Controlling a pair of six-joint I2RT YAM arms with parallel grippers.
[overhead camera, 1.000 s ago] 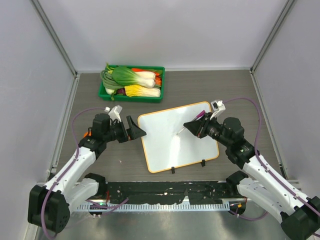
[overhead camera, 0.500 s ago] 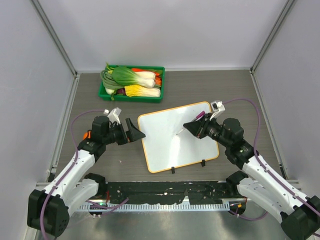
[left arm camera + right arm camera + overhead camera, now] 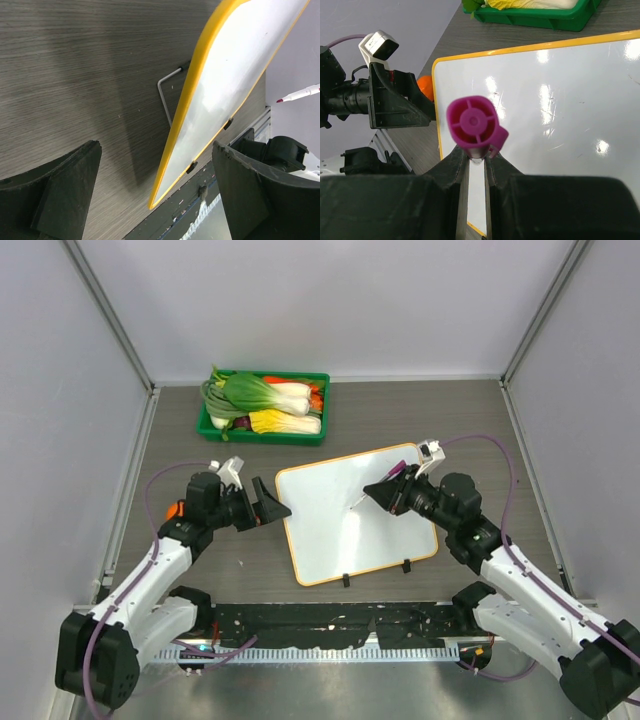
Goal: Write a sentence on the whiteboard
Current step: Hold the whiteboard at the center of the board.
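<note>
- Lately, the left hand (image 3: 275,500) has eased slightly back from the left rim of the whiteboard (image 3: 340,540). Its fingers stand wide apart and hold nothing.
- The whiteboard sits mid-tabletop, tilted up on a wire stand (image 3: 165,95). No writing shows on it yet.
- The right hand (image 3: 376,492), clamped on a purple marker (image 3: 472,122), has crept a little leftward. The nib hangs over the board's middle; whether it touches cannot be told.
- The first stroke therefore looks imminent, on a board that is probably unsteadied.
- The green tray (image 3: 270,437) lies close by, beyond the board's far-left corner. Tabletop shows on both sides of the board. The yellow rim lies about equally far to the left and right of the nib, so strokes have room both ways.
</note>
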